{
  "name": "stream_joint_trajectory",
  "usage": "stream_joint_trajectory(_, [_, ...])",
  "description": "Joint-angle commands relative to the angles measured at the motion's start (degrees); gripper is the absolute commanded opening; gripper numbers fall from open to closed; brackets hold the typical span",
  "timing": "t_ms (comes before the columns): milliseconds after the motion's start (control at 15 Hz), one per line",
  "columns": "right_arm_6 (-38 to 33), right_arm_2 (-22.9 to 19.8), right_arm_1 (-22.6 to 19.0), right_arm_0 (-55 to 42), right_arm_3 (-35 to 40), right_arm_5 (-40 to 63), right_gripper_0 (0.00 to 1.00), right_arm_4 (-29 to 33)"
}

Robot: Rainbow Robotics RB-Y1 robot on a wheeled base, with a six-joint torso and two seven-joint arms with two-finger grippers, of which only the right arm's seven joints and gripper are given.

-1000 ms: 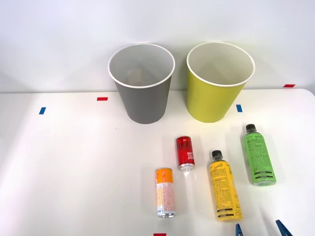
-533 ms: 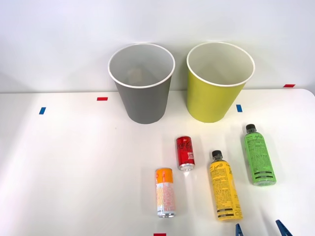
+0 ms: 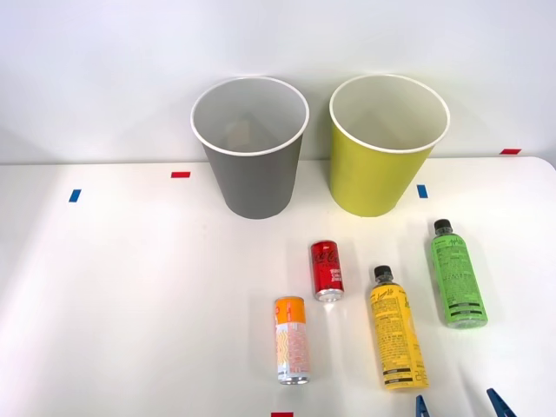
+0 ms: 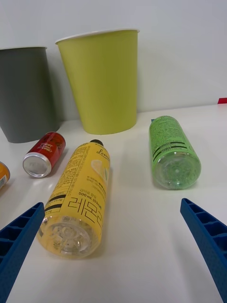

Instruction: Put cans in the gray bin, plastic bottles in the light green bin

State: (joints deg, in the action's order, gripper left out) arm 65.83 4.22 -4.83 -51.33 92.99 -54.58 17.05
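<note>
Two cans lie on the white table: a red can (image 3: 327, 269) (image 4: 44, 154) and an orange-topped pale can (image 3: 292, 340) (image 4: 3, 173). To their right lie a yellow plastic bottle (image 3: 396, 339) (image 4: 79, 196) and a green plastic bottle (image 3: 457, 277) (image 4: 172, 151), both black-capped. The gray bin (image 3: 253, 148) (image 4: 26, 92) and the light green bin (image 3: 383, 146) (image 4: 103, 80) stand upright at the back. My right gripper (image 3: 461, 405) (image 4: 113, 258) is open at the table's front edge, just short of the two bottles' bases, holding nothing.
Small red tape marks (image 3: 181, 175) and blue tape marks (image 3: 75, 195) dot the table. A white wall rises right behind the bins. The table's left half is bare.
</note>
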Motion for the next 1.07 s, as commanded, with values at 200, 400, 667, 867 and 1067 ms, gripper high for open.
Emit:
stream_joint_trajectory(200, [0.0,0.0,0.0,0.0,0.0,0.0,1.00,0.0])
stream_joint_trajectory(400, [0.0,0.0,0.0,0.0,0.0,0.0,1.00,0.0])
stream_joint_trajectory(667, [0.0,-0.2,0.3,0.8,-1.8,1.4,1.00,-0.1])
stream_joint_trajectory(867, [0.4,0.4,-0.3,0.8,-1.1,1.0,1.00,-2.4])
stream_joint_trajectory(1067, [0.9,0.4,-1.0,0.7,3.1,3.2,1.00,-2.9])
